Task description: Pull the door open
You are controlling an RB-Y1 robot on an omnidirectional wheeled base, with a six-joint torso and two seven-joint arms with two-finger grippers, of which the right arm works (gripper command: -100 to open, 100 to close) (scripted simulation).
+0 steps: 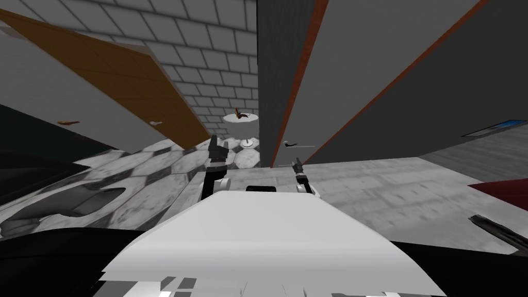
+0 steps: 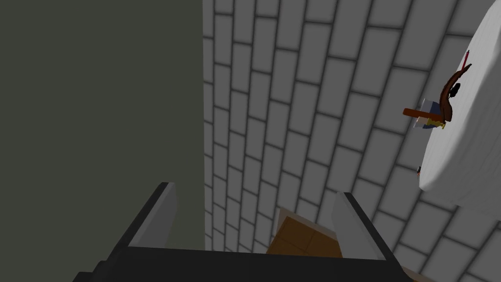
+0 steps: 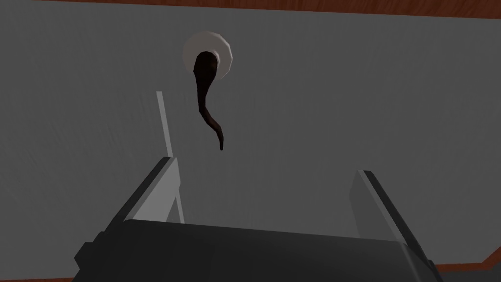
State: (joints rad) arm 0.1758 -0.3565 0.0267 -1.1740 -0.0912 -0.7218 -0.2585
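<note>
Grey and flat, the door [image 3: 342,98] fills the space ahead of the right gripper [image 3: 266,196] inside a reddish-brown frame [image 3: 293,7]. That gripper's two fingers are spread wide and hold nothing. The handle [image 3: 205,98] is a dark, slender lever on a white round rose [image 3: 217,49]. Its long axis runs from the rose back toward the gripper, bending slightly and tapering to a tip that stops short of the fingers and lies nearer one of them. In the head view it lies level across the door, with its free end toward my right. The fingers already straddle the lever's width, so I would shift the hand sideways to centre it. Then I would advance until the outer half sits between the blades (more leverage there than at the rose) and close firmly before pressing down and pulling. The left gripper [image 2: 257,220] is likewise open and empty, raised off to the door's left.
</note>
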